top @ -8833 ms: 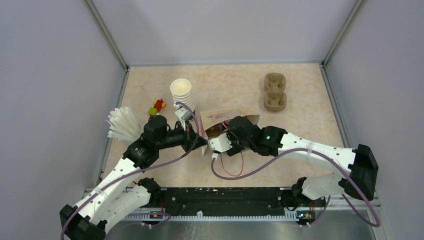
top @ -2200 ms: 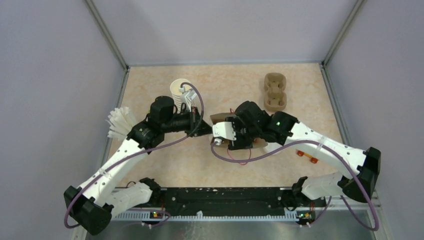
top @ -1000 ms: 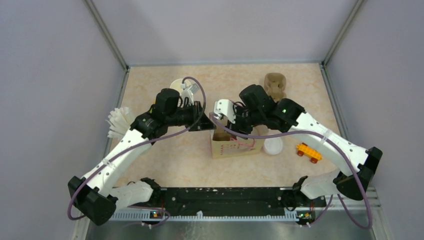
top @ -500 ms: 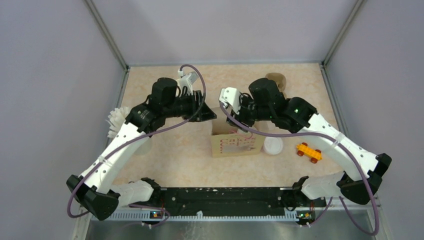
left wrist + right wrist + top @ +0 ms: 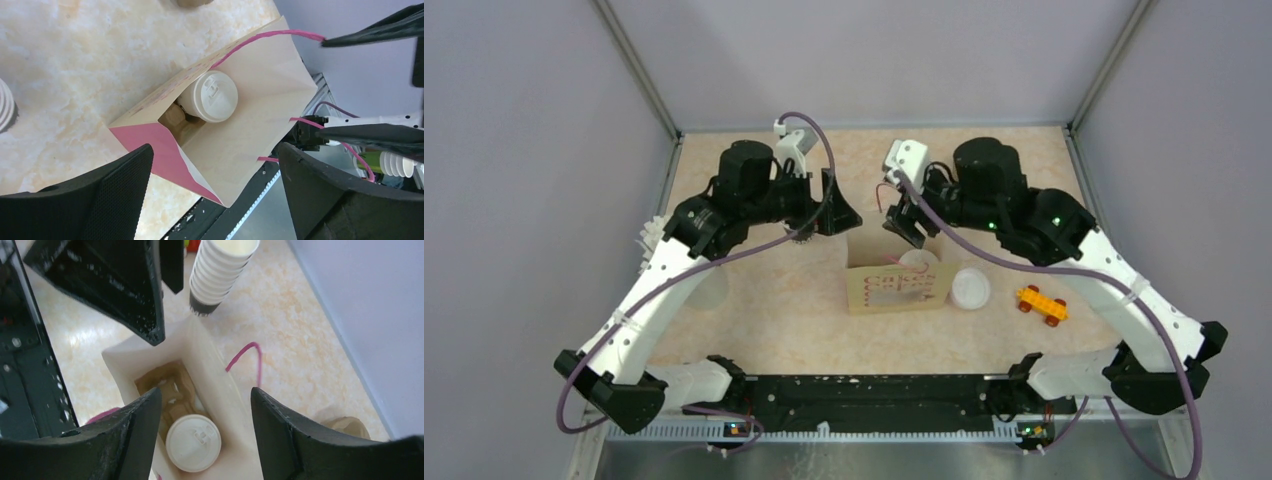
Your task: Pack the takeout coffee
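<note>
The takeout coffee [image 5: 915,261] stands inside an upright brown paper bag [image 5: 896,291] with pink handles; only its round white lid [image 5: 215,96] [image 5: 193,442] shows. It sits in a brown cardboard carrier [image 5: 169,388] at the bag's bottom. My left gripper [image 5: 842,214] hangs open above the bag's left side, its fingers [image 5: 112,192] wide apart and empty. My right gripper [image 5: 910,225] hovers open over the bag's mouth, with nothing between its fingers [image 5: 135,440].
A second white lidded cup [image 5: 970,288] stands just right of the bag, and an orange toy [image 5: 1041,305] lies further right. A tall stack of lidless white cups [image 5: 220,272] rises behind the bag. A fan of white straws stands at the left wall.
Both grippers have lifted up and back from the bag's mouth. The left jaws have opened wide and the right ones are a little less open. The bag stays upright.
</note>
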